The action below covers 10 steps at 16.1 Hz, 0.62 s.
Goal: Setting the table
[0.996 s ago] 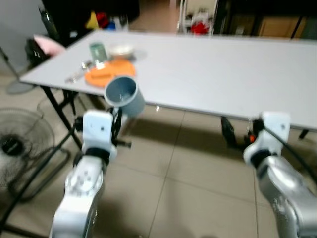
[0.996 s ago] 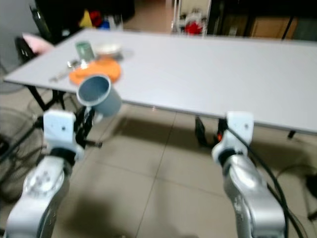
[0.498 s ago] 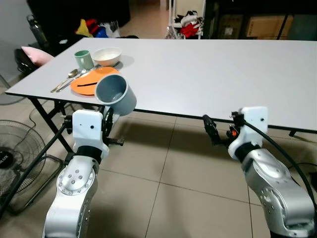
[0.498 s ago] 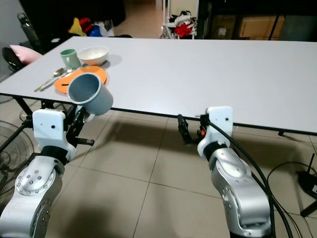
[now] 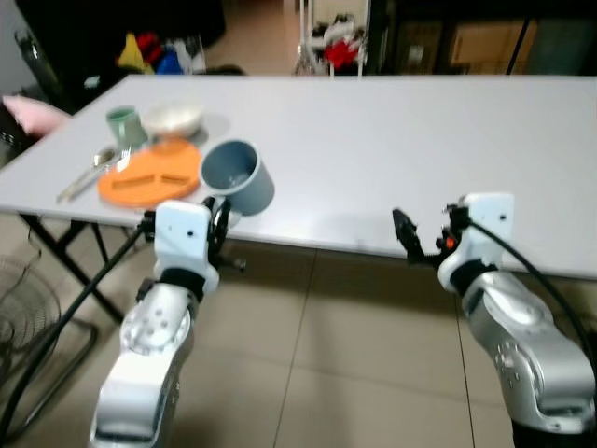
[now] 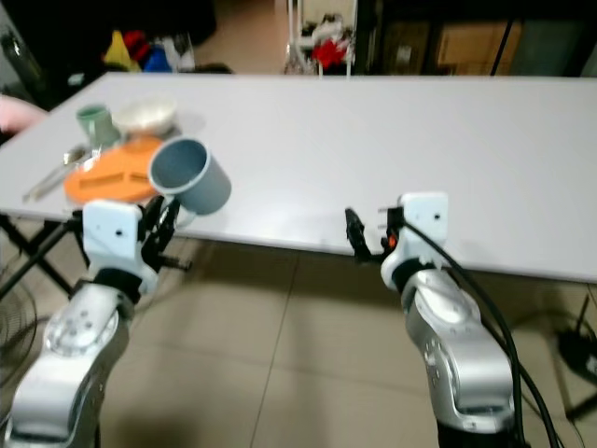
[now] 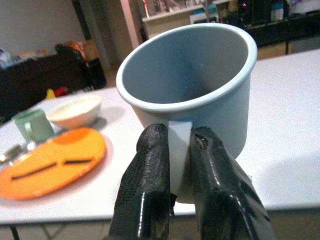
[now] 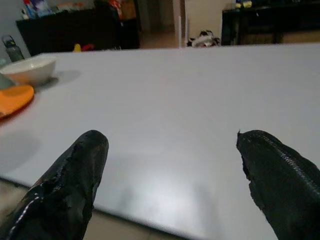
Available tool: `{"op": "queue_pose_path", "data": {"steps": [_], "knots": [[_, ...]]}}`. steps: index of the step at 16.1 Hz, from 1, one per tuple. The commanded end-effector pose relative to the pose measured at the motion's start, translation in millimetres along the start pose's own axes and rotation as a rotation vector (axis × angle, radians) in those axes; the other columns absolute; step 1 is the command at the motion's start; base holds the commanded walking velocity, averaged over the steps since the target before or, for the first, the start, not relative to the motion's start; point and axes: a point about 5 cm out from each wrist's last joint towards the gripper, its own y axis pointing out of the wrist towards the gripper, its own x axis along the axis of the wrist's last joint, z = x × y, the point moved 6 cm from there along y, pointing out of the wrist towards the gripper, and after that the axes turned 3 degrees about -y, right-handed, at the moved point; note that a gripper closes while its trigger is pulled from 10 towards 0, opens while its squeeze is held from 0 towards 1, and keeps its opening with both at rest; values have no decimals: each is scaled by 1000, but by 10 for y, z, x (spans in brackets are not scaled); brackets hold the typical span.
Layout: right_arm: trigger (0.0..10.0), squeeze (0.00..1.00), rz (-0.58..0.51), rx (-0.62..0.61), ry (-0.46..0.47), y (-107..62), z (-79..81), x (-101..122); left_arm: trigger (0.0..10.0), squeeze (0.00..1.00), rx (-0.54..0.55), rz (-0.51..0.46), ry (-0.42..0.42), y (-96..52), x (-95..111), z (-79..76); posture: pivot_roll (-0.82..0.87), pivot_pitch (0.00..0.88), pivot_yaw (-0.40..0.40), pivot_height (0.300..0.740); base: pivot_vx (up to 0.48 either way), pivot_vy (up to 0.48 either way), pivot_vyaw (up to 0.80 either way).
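My left gripper [image 7: 180,142] is shut on the handle of a blue-grey mug [image 5: 238,177], which it holds tilted, mouth up, just over the near edge of the long white table [image 5: 401,140]. An orange plate [image 5: 149,175] lies at the table's left end. Cutlery [image 5: 89,173] lies to the left of the plate, and a green cup [image 5: 121,123] and a white bowl [image 5: 173,119] stand behind it. My right gripper [image 8: 172,150] is open at the table's near edge, further right, with nothing between its fingers [image 8: 75,180].
Black folding legs [image 5: 56,252] hold up the table's left end. A fan's wire frame [image 5: 19,373] stands on the tiled floor at the lower left. A pink thing [image 5: 28,112] lies off the table's left end. Dark furniture and clutter [image 5: 149,51] line the back.
The whole view has shifted as I came closer to the table. Both grippers now reach its near edge, and the mug hangs over the tabletop instead of in front of it.
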Motion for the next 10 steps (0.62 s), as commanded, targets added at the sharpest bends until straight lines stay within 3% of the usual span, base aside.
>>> {"op": "queue_pose_path", "data": {"steps": [1,2,10], "knots": [[10000,0,-12,29,7,-1,83,29,10000,0,29,-10,24,0,23,114,-106,0,106,740,364,0,-800],[10000,0,-13,28,7,-6,77,28,10000,0,23,-10,25,13,21,104,-114,0,113,740,364,0,-800],[10000,0,-13,36,-4,-34,70,16,10000,0,-11,-9,31,57,2,46,-125,0,122,740,367,0,0]]}}
